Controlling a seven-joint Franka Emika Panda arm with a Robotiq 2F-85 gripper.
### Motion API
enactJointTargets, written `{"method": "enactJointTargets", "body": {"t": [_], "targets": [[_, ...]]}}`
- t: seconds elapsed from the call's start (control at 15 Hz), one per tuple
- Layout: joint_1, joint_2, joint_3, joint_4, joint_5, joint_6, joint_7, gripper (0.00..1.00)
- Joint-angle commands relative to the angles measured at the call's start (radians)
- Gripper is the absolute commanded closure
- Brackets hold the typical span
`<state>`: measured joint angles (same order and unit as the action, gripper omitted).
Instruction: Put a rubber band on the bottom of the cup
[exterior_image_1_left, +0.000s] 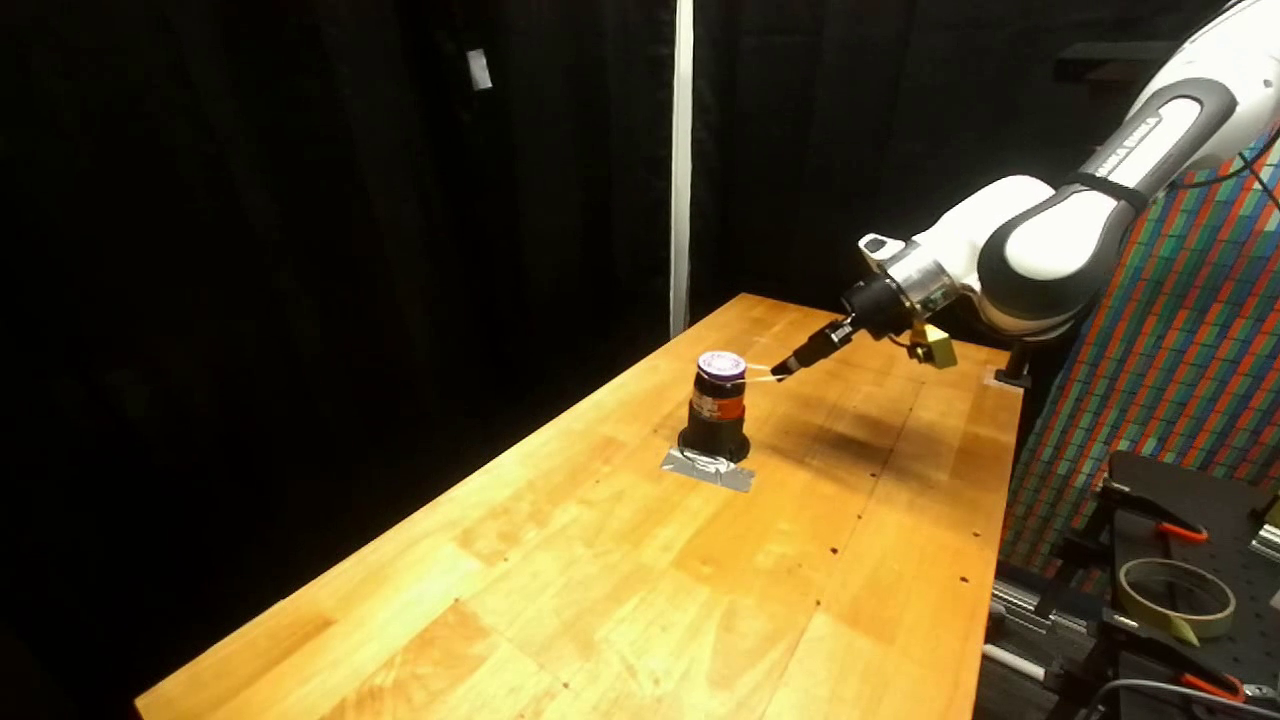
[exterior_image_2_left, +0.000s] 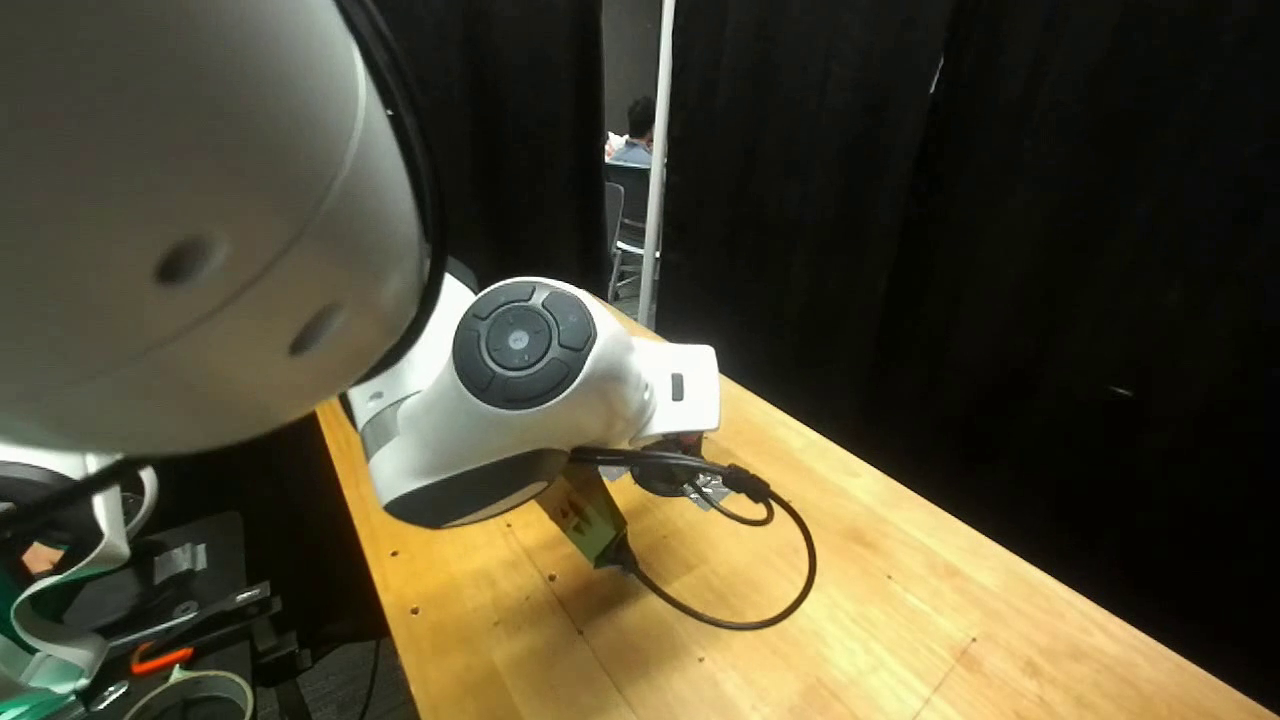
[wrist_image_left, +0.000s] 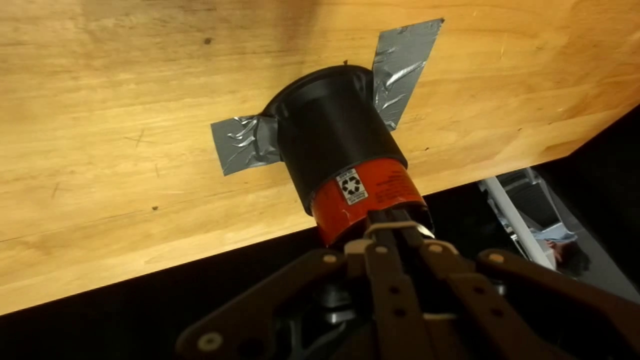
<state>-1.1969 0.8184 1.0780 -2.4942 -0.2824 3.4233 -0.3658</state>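
Observation:
The cup (exterior_image_1_left: 718, 406) is a dark cylinder with an orange-red band and a pale purple-rimmed top. It stands upright in a black holder (exterior_image_1_left: 714, 436) on the wooden table. It also shows in the wrist view (wrist_image_left: 362, 192). A thin pale rubber band (exterior_image_1_left: 758, 379) stretches from my fingertips to the cup's upper part. In the wrist view the rubber band (wrist_image_left: 392, 226) passes around the outside of both fingertips. My gripper (exterior_image_1_left: 780, 373) is beside the cup's top, its tips together, also in the wrist view (wrist_image_left: 391, 216). The arm hides most of the cup in an exterior view.
Silver tape (exterior_image_1_left: 708, 467) fixes the holder to the table (exterior_image_1_left: 620, 600); a strip also shows in the wrist view (wrist_image_left: 405, 70). A cable (exterior_image_2_left: 735, 625) loops from the wrist camera (exterior_image_2_left: 590, 520). A black side surface holds a tape roll (exterior_image_1_left: 1175, 600) and clamps.

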Motion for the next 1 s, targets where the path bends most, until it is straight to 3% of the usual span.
{"method": "enactJointTargets", "body": {"t": [0.0,0.33,0.93], "targets": [[-0.069,0.090,0.014,-0.020,-0.151,0.037,0.054,0.90],[-0.107,0.179,0.021,-0.019,-0.257,0.064,0.083,0.90],[-0.055,0.166,-0.017,-0.013,-0.297,0.184,0.167,0.90]]}}
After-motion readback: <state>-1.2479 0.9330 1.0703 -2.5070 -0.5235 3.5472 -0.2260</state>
